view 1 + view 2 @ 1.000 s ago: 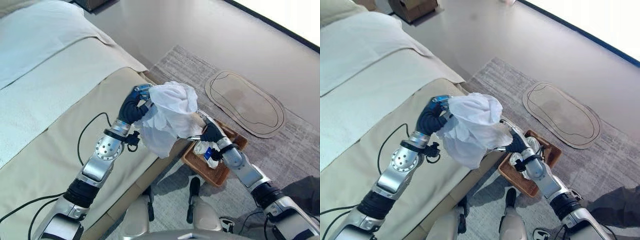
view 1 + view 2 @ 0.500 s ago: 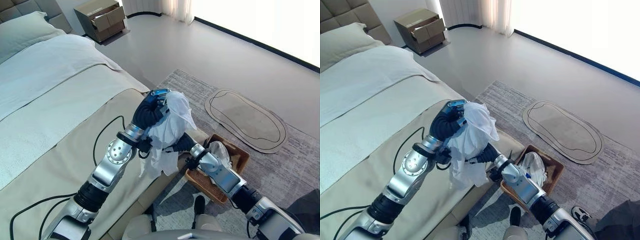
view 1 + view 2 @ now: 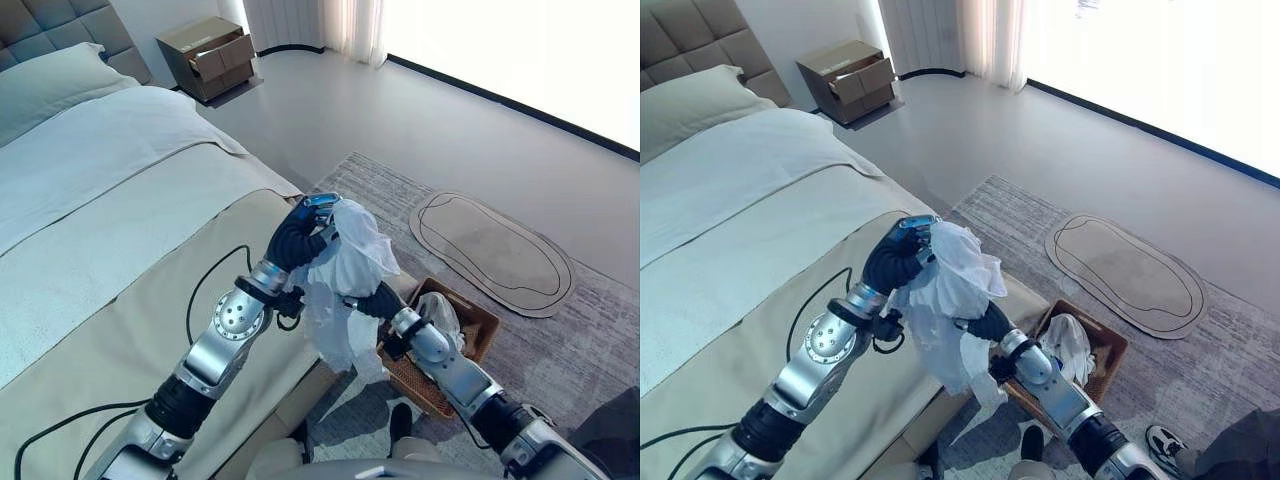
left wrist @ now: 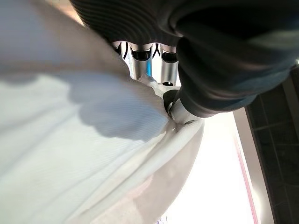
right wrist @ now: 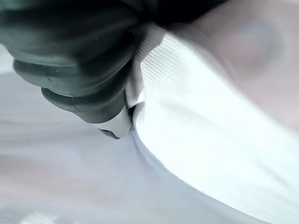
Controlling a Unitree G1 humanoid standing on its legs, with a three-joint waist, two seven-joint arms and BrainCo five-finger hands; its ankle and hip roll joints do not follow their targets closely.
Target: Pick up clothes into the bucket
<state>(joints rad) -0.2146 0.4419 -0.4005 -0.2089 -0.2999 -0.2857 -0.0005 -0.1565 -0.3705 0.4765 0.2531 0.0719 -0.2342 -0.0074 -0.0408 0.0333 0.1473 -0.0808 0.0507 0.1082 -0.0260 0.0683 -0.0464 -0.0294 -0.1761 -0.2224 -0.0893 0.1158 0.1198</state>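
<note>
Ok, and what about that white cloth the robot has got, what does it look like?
The white cloth is a thin, soft-looking garment, bunched and crumpled at the top, with a loose tail hanging down. It is up in the air over the edge of the bed, not yet in the brown woven basket on the rug. The left hand has its fingers curled round the bunched top. The right hand reaches in from underneath, its fingers hidden in the folds.
</note>
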